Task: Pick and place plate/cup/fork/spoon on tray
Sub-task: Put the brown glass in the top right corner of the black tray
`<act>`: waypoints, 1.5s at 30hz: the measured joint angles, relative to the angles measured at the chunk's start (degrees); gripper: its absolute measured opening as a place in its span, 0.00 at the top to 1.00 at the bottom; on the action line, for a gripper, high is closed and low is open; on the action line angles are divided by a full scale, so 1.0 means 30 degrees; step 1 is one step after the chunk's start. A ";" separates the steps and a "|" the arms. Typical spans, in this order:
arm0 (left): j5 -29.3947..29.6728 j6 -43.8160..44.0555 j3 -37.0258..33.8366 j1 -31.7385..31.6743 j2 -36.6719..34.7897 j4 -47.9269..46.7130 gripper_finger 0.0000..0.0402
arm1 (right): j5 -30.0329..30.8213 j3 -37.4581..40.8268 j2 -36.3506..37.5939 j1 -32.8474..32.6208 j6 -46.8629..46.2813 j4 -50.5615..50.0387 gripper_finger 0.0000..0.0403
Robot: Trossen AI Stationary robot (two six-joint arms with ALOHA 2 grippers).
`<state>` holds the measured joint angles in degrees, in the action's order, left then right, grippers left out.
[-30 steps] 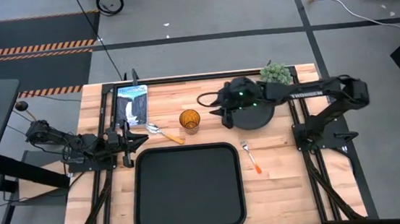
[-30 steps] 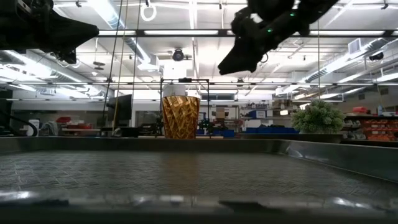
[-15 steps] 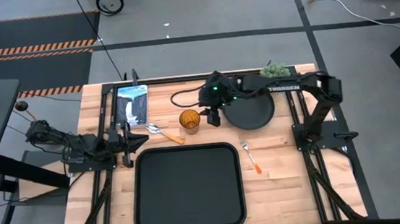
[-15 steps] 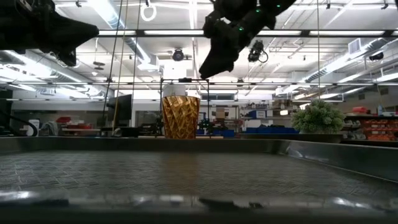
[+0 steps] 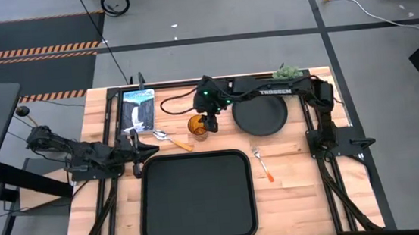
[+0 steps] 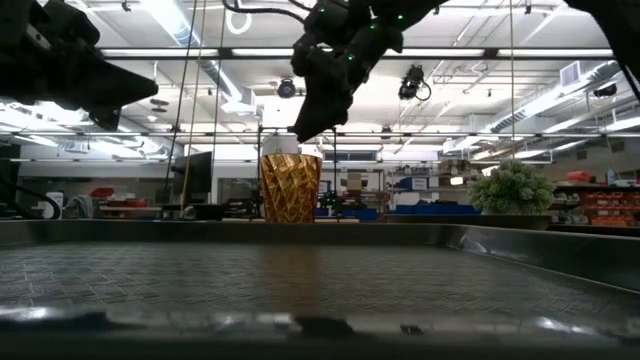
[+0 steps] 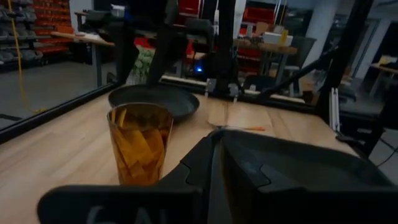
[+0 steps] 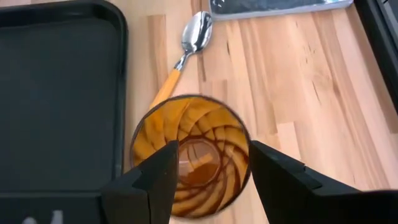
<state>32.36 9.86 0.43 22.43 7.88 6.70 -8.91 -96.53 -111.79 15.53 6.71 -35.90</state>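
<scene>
Hovering above the cup [image 5: 198,125], our right gripper [image 8: 211,174] holds its two fingers about half open, the left one over the cup's mouth, and in the right wrist view we see straight down into the tumbler between them, with nothing gripped. In the low view the gripper hangs just over the cup's top edge; we cannot tell whether it touches it. The cup stands upright on the bare wood, just beyond the far rim of the tray [image 5: 197,198] and outside it. The spoon [image 5: 172,140] lies on the table just beside the cup, on the side of our left arm, its bowl pointing away from the tray. The plate [image 5: 259,116] rests flat on the wood on the cup's other side, near it but apart. The fork [image 5: 263,164] lies on the table beside the tray's right edge, below the plate in the high view. Our left gripper [image 5: 141,148] waits low over the table by the tray's far left corner; its fingers are closed.
</scene>
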 joint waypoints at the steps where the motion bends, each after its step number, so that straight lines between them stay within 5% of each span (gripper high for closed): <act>1: 0.0000 -0.0005 0.0000 -0.0002 -0.0007 0.0050 0.89 | 0.0035 -0.0150 -0.0251 0.0038 0.0116 0.0039 0.50; 28: -0.0013 -0.0018 0.0000 0.0002 -0.0007 0.0096 0.89 | 0.0533 -0.0616 -0.2371 0.0793 0.0540 -0.0533 0.53; 45: -0.0007 -0.0018 0.0000 0.0003 0.0000 0.0094 0.89 | 0.1151 -0.0613 -0.2403 0.0728 0.0115 -0.0502 0.77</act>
<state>32.34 9.81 0.43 22.44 7.88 6.98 -5.45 -98.37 -119.00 17.72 7.06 -37.41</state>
